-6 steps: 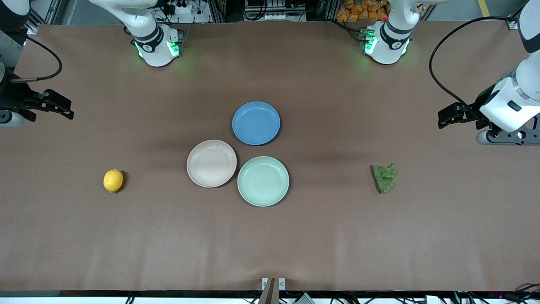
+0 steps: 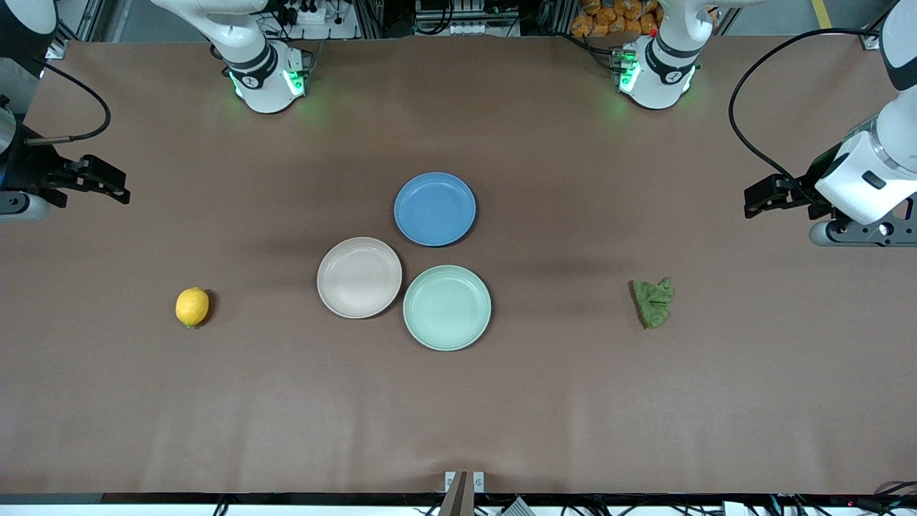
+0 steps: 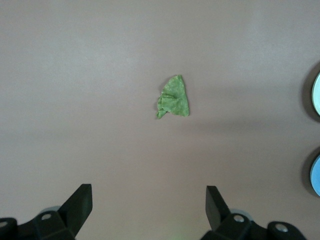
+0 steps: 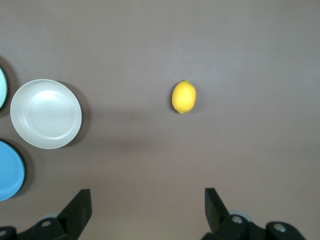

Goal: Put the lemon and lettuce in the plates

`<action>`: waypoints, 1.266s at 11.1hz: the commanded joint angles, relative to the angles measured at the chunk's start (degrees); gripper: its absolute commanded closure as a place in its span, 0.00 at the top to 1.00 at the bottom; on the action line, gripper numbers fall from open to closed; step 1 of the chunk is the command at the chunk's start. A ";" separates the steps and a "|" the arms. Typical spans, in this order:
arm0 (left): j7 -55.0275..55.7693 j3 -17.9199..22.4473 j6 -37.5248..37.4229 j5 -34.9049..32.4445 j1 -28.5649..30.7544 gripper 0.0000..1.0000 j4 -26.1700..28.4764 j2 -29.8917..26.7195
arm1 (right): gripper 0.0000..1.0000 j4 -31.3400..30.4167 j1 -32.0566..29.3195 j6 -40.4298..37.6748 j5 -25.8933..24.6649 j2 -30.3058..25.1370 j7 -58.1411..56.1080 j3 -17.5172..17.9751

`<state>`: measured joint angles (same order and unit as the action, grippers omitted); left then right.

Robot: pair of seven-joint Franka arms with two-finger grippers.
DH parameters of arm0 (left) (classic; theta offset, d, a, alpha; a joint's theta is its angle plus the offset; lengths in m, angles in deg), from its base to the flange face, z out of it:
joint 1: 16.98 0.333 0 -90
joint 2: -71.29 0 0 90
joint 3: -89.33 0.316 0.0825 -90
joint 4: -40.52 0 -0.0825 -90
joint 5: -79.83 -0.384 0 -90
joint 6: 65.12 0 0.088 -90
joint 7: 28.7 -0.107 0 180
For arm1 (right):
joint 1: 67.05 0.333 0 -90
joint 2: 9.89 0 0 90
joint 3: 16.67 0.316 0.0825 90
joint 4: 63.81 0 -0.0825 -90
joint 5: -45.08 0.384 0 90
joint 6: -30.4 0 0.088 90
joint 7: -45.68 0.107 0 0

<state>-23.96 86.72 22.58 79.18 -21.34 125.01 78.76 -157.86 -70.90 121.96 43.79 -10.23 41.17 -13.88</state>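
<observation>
Both grippers spread wide and empty, up over the bench ends: right gripper (image 4: 145, 210) above the lemon (image 4: 184, 97), left gripper (image 3: 147, 207) above the lettuce (image 3: 174, 98), each lying apart from the beige plate (image 2: 359, 277) and green plate (image 2: 447, 307). Lemon likely firm, rollable: pinch across its narrow middle. Lettuce looks limp, light: nip the bunched centre.

Two white robot arms with rounded shells, black joint bands and green lights glowing at their bases. Black cables loop from each wrist — the left gripper (image 2: 761, 195) and right gripper (image 2: 107, 185) have angular black fingers.
</observation>
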 commanded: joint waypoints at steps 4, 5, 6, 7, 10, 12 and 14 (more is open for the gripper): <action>-0.97 -0.02 0.02 0.30 0.41 1.00 0.06 -0.18 | 1.00 -0.16 0.17 1.16 -0.81 1.12 -0.50 0.02; -0.97 -0.02 0.02 0.21 0.33 1.00 0.06 0.08 | 1.00 -0.16 0.17 1.52 -0.73 1.30 -0.41 0.02; -0.88 -0.02 0.02 0.21 0.41 1.00 0.15 0.26 | 1.00 -0.16 0.17 1.43 -0.64 1.22 -0.41 0.02; -0.88 -0.02 0.11 0.30 0.41 1.00 0.15 0.44 | 1.00 -0.16 0.17 0.91 -0.64 0.96 -0.41 0.02; -0.18 0.06 1.51 0.21 0.41 1.00 0.67 2.45 | 1.00 -0.52 0.25 0.03 -0.64 0.43 -0.41 0.02; -0.09 0.06 2.65 0.30 0.41 1.00 1.20 4.21 | 1.00 -0.43 0.25 -0.85 -0.55 -0.10 -0.41 0.11; -0.09 0.06 6.24 0.30 0.41 1.00 3.82 5.18 | 1.00 -0.17 0.26 -1.03 -0.37 -0.63 -0.59 0.20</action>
<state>-23.96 86.91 25.36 79.18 -21.27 126.33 83.15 -157.95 -70.77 121.76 43.78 -9.33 41.05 -13.85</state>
